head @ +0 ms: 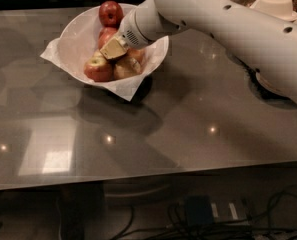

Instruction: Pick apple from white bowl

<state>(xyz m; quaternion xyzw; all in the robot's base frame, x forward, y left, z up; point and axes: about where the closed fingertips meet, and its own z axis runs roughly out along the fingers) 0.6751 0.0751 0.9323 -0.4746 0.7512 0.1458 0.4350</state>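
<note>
The white bowl (73,46), lined with white paper whose corners stick out, stands at the back left of the grey table. It holds several apples. A dark red apple (110,13) lies at the far rim and a red apple with a yellowish top (98,69) at the near side. An orange-red apple (137,54) shows only partly, right against my gripper (119,54). The gripper reaches down into the bowl from the right, among the apples, and its tan tip covers the bowl's middle.
My white arm (228,24) crosses the back right of the table. Cream dishes (274,5) stand at the far right corner. A dark round mat (268,86) sits under the arm at the right. The table's front edge (148,176) has cables below it.
</note>
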